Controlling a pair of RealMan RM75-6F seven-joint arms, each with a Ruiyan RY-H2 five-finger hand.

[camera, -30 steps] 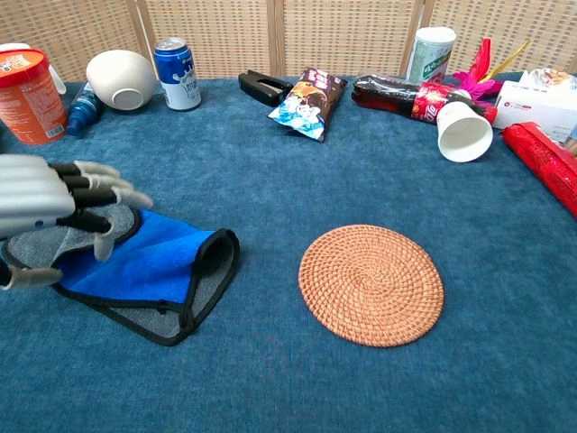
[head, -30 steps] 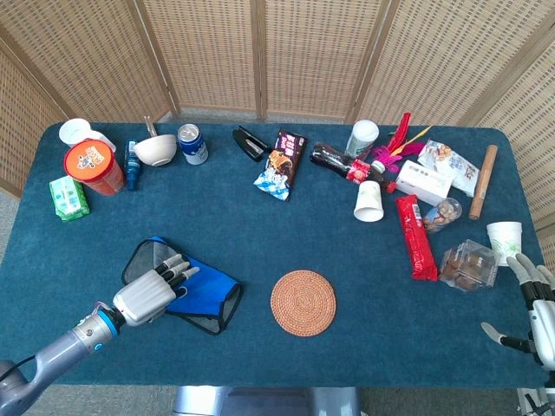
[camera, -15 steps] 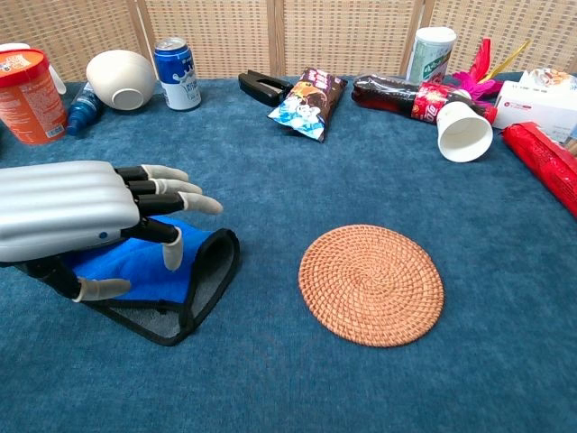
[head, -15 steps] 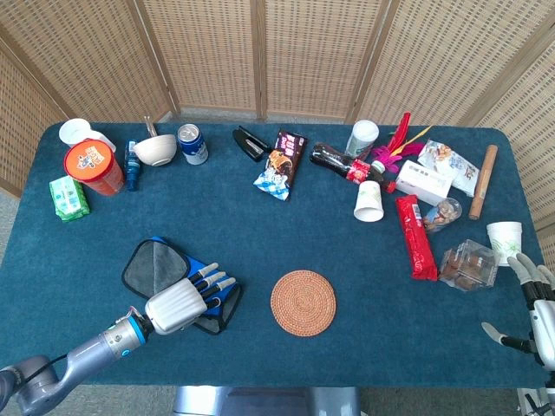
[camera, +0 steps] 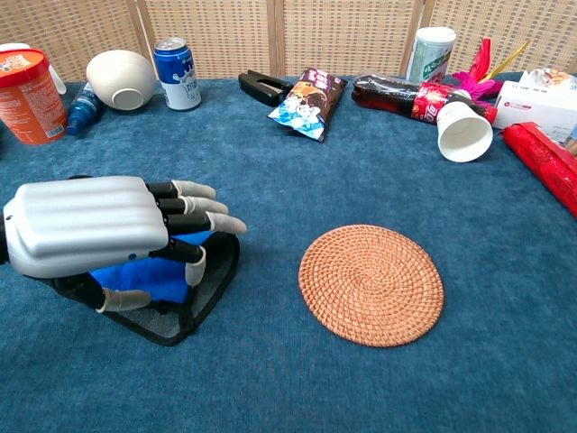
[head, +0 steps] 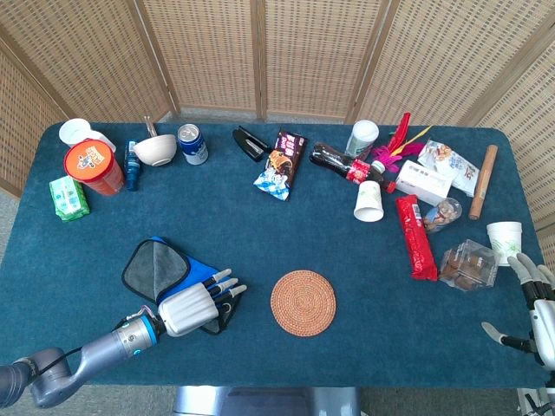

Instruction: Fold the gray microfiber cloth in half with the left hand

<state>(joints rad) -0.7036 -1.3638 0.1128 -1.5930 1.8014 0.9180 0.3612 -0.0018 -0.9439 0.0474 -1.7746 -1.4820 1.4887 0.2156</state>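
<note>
The gray microfiber cloth (head: pixel 154 269) lies at the front left of the table, partly folded, with its blue face (camera: pixel 140 276) and black hem (camera: pixel 200 298) showing. My left hand (head: pixel 196 304) is over the cloth's right, near part, palm down, fingers stretched out and apart toward the coaster. In the chest view the left hand (camera: pixel 99 225) hides most of the cloth, the thumb hangs low by the near hem, and nothing shows pinched in the hand. My right hand (head: pixel 537 305) stays open at the table's right front edge, away from everything.
A round woven coaster (head: pixel 303 302) lies just right of the cloth. Along the back left stand an orange tub (head: pixel 93 166), a white bowl (head: pixel 155 149) and a blue can (head: pixel 192 143). Snack bags, a tipped paper cup (head: pixel 368 201) and a red packet (head: pixel 416 236) crowd the right.
My left hand has slid from the cloth's left gray part rightward and nearer, to above its right edge. The cloth has scarcely shifted. The right hand has not moved.
</note>
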